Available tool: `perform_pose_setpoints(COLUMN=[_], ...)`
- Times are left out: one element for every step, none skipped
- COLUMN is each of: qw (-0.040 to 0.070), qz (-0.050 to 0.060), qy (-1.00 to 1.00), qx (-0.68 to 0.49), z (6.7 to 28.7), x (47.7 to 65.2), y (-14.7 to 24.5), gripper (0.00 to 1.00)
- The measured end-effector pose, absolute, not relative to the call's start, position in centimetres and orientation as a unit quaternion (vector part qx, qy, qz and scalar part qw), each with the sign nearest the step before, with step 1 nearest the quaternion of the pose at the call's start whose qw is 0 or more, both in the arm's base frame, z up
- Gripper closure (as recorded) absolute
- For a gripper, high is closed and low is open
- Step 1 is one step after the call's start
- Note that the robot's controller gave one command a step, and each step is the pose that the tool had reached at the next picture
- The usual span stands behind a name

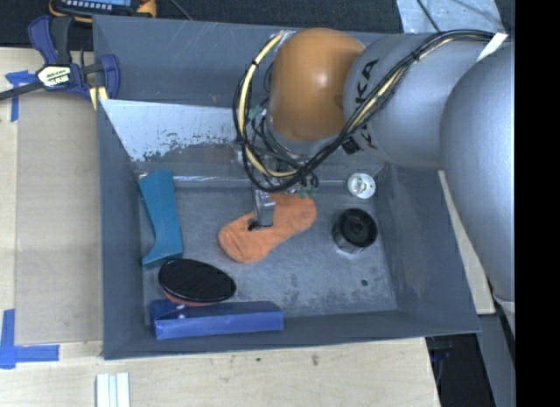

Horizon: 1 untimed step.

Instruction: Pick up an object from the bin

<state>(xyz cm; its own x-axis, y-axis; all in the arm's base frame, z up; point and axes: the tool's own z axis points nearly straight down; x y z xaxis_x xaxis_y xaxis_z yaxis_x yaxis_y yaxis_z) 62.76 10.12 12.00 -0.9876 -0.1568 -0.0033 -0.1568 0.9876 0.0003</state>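
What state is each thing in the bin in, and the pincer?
pincer, down on the orange soft piece.
orange soft piece, flat, mid-bin, under the pincer.
teal block, leaning on the left wall.
black oval disc, flat, by the blue bar.
blue bar, flat along the front wall.
black round cap, upright, alone.
white round piece, near the back wall.

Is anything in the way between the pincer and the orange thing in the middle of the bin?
Nothing visible is. The pincer is right down at the top of the orange thing. The black round knob and the blue block lie off to either side, apart from it.
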Motion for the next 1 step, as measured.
perform_pose_setpoints(qw=[0.006], qz=[0.000], qy=[0.988], qx=[-0.154], z=[9.39], x=[59.21], y=[8.35], gripper=[0.00])
